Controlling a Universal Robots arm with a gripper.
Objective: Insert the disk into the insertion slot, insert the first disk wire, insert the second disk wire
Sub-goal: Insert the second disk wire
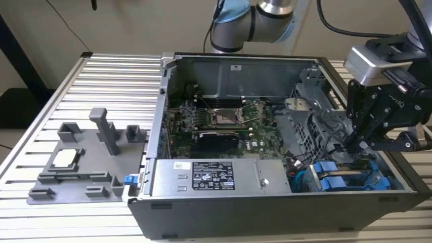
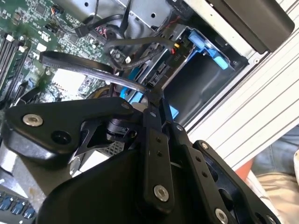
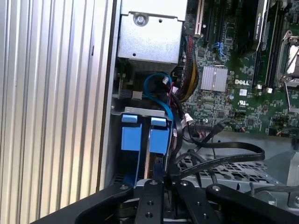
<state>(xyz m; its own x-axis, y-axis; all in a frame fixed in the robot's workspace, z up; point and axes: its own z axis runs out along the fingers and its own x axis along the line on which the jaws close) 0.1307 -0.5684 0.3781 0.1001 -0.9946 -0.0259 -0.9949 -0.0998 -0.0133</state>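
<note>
On the exterior view's left, a grey holder lies on the ribbed bench. The open computer case sits in the middle, showing the green board and the power box. At the exterior view's right the disk, in its blue frame, sits in the insertion slot. The hand reaches down just above it, its fingers nearly together, pinching a black wire by the disk.

Gripper has its black fingers pinched together on a flat black cable, right by the blue disk carriers.
</note>
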